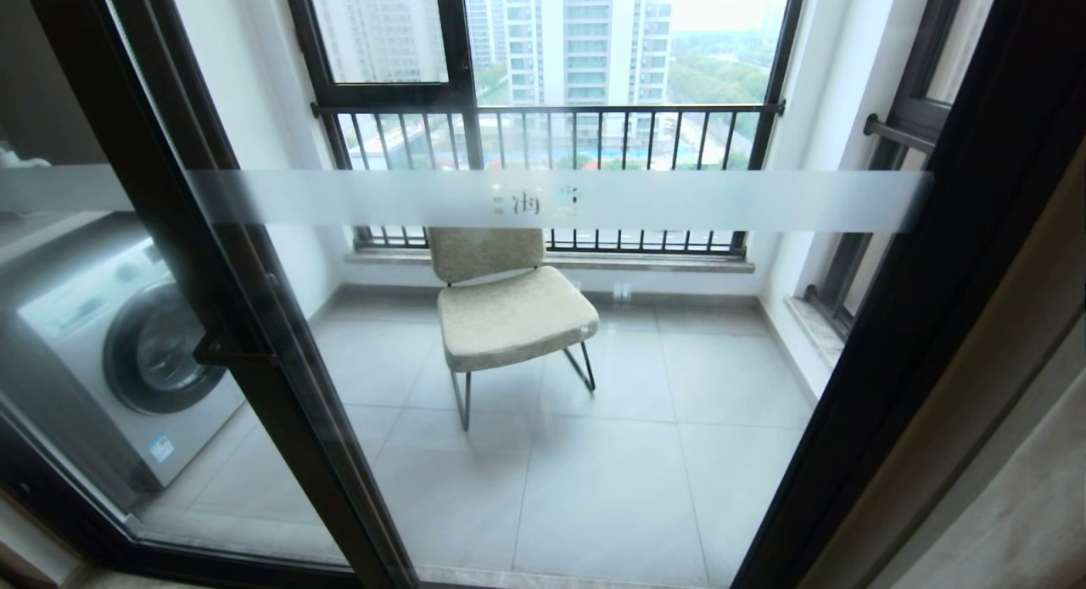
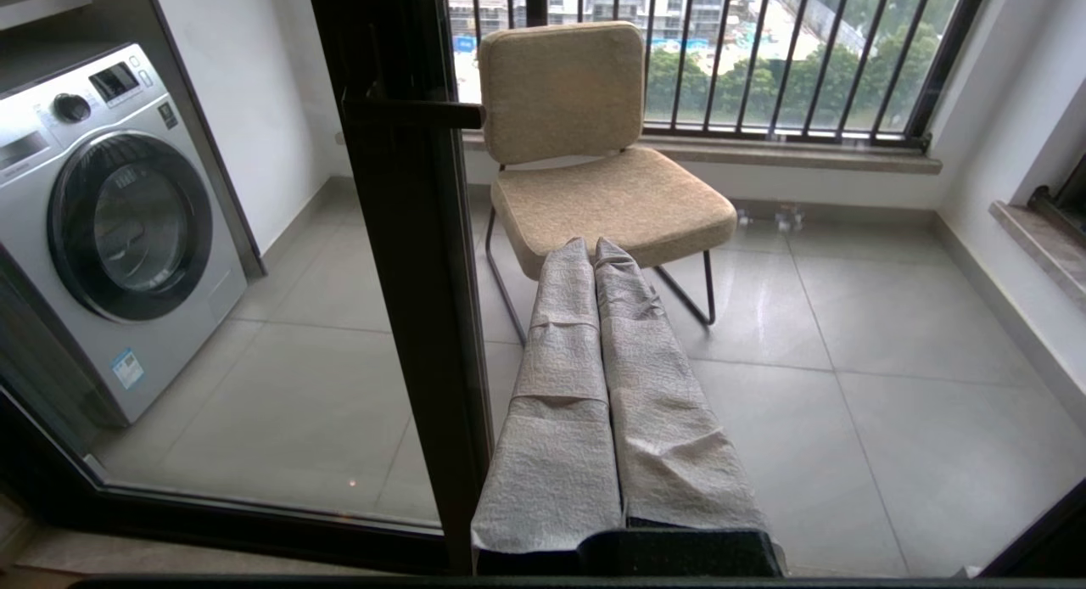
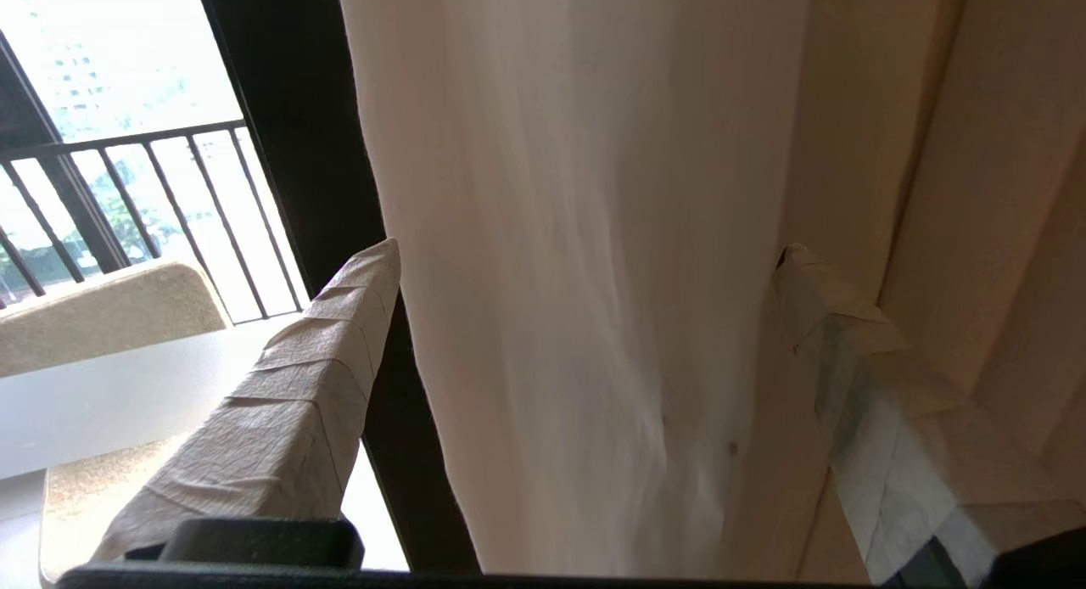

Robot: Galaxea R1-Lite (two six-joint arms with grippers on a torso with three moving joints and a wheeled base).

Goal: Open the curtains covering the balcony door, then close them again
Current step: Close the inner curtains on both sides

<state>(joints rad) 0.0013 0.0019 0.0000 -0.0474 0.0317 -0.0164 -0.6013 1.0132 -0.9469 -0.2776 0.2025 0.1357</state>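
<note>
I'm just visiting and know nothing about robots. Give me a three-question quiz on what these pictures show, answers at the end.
1. True or false: the curtains cover the balcony door.
2. Which gripper has its fingers spread around curtain fabric? A left gripper B right gripper
3. Fill in: behind the glass, to the left of the chair, stands a ____.

Key: 1 false, they hang bunched at the right side; 2 B; 3 washing machine.

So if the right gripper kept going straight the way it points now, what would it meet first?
Most likely the curtains: the right gripper has its jaws wide open, with the pale sheer fold hanging between them and the black door frame beside. Depth is hard to judge.
</note>
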